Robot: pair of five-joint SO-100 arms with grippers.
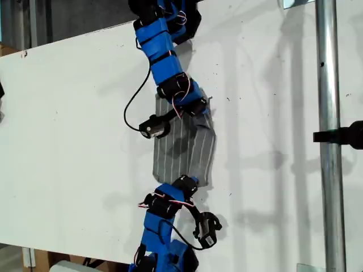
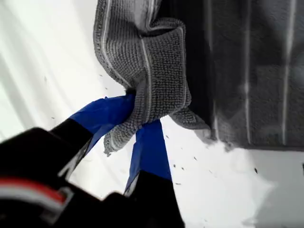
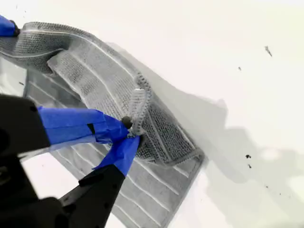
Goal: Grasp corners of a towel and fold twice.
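Observation:
The grey pinstriped towel (image 1: 184,144) lies rumpled on the white table (image 1: 68,141) between two blue arms. One arm comes from the exterior view's top (image 1: 164,56), the other from its bottom (image 1: 164,226). The wrist views do not settle which arm is which. My first gripper (image 2: 142,123) is shut on a bunched corner of the towel (image 2: 161,71), lifted a little off the table. My second gripper (image 3: 128,135) is shut on another corner, pulling a folded band of towel (image 3: 95,80) over the flat part. The other gripper's blue tip (image 3: 5,26) shows at that band's far end.
A vertical metal pole (image 1: 326,113) with a black clamp (image 1: 346,135) stands at the exterior view's right. The table's far edge runs slanted across the exterior view's top. Black cables (image 1: 133,105) loop beside the upper arm.

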